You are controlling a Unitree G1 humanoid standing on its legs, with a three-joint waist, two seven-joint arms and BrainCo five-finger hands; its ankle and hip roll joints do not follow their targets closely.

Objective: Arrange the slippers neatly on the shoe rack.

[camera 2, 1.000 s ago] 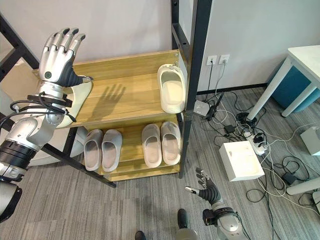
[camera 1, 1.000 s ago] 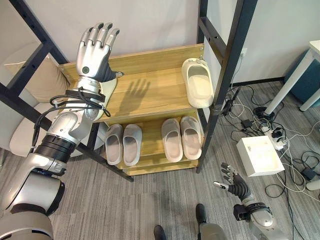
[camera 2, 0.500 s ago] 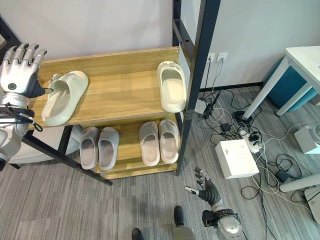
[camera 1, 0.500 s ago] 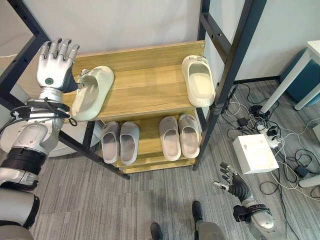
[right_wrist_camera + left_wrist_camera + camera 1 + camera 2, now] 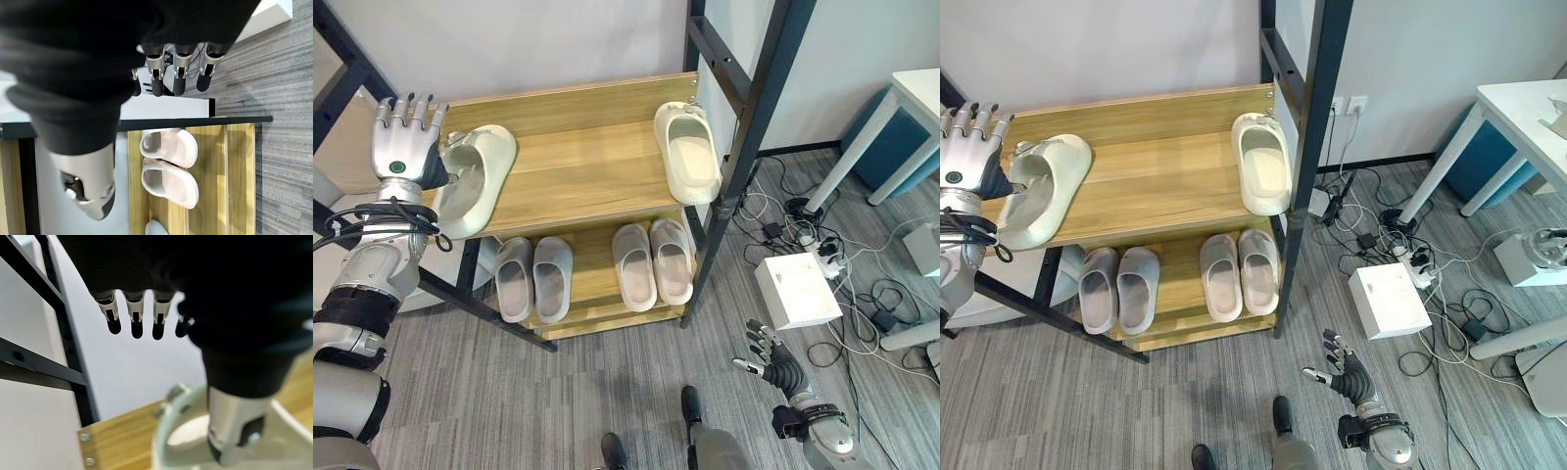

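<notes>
Left hand hangs at the left end of the light wooden shoe rack with black metal posts, fingers straight and spread upward, gripping nothing; in its wrist view the thumb points down at the toe strap of the pale cream-green foam slipper beside it, though whether it touches cannot be told. That slipper lies aslant on the upper shelf, its heel hanging out over the front left corner. Its cream foam mate lies well apart at the right end of the same shelf, straight, just beside the right post. On the lower shelf a grey foam pair and a beige foam pair each lie side by side. Right hand hangs low over the grey carpeted floor, fingers relaxed and apart, idle.

The step in hand looks like pairing the two upper slippers: the slanted one has been set down but not yet squared up. The next move probably calls for a grasp or push on it, turning it parallel to its mate and sliding it further onto the shelf, since the overhanging heel could tip off.

A second ago the left hand was raised over the shelf with the slipper hidden behind the arm; it has since drawn back leftward and lower, leaving the slipper in plain sight.
</notes>
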